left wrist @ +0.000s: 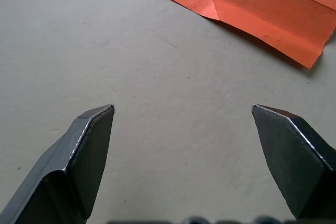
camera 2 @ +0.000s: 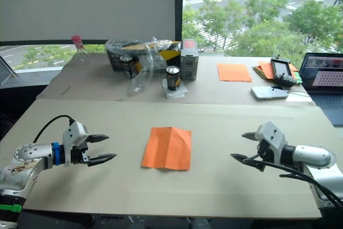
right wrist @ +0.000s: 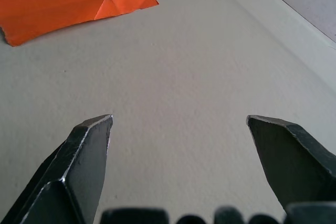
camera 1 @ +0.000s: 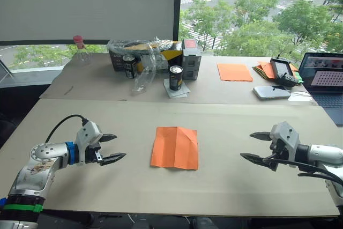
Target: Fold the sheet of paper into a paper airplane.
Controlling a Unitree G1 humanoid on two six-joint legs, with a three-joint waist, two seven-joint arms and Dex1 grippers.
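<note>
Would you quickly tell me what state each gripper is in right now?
Left gripper: jaws open, holding nothing, beside the sheet of paper.
Right gripper: jaws open, holding nothing, on the sheet's other side.

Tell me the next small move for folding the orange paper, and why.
Probably bring both tools inward to the paper's side edges. The creased orange paper lies flat on the table, untouched, midway between the left tool and the right tool. Both tools are open, point at the paper from opposite sides and stand apart from it, so no fold can start until they reach it.
</note>
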